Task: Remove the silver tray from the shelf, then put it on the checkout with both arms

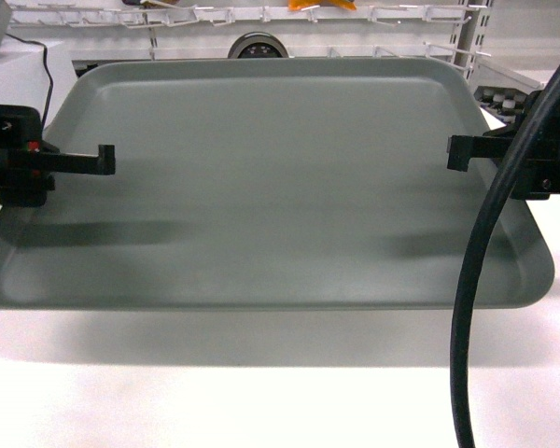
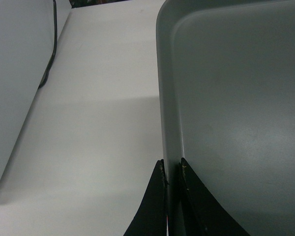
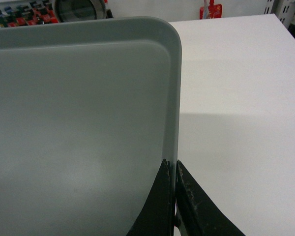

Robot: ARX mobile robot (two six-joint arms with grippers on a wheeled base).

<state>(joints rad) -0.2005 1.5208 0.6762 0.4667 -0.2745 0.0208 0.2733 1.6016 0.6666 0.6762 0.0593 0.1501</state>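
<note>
Silver tray (image 1: 271, 196) held over white checkout (image 1: 261, 392), both short sides gripped, shadow beneath near edge. Left gripper (image 1: 101, 161) clamped on left rim; in left wrist view, one finger (image 2: 152, 206) outside rim, the other inside. Right gripper (image 1: 459, 155) clamped on right rim likewise, rim pinched between two black fingers (image 3: 194, 206). Thick black cable (image 1: 476, 280) hangs across right side of tray. Round black scanner (image 1: 258, 46) just behind far edge. White wire racks (image 1: 261, 14) farther back.
</note>
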